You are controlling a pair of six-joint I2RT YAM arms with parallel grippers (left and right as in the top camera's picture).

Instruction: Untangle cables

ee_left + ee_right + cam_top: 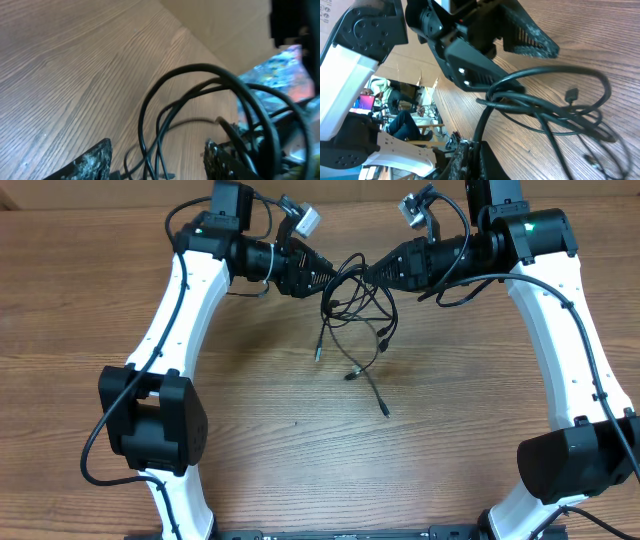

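Above the wooden tabletop (300, 430), toward its far side, the left tool (325, 277) is standing open, with strands looping between its fingers. The right tool (373, 272) is clamping shut on the cables (355, 310), which are hanging tangled between both tools, their plug tips (386, 413) dangling over the wood.

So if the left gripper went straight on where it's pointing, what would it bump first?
The left gripper would meet the cables first: black loops sit between its open fingers. Beyond them comes the right gripper, shut on the same tangle; how near is hard to judge.
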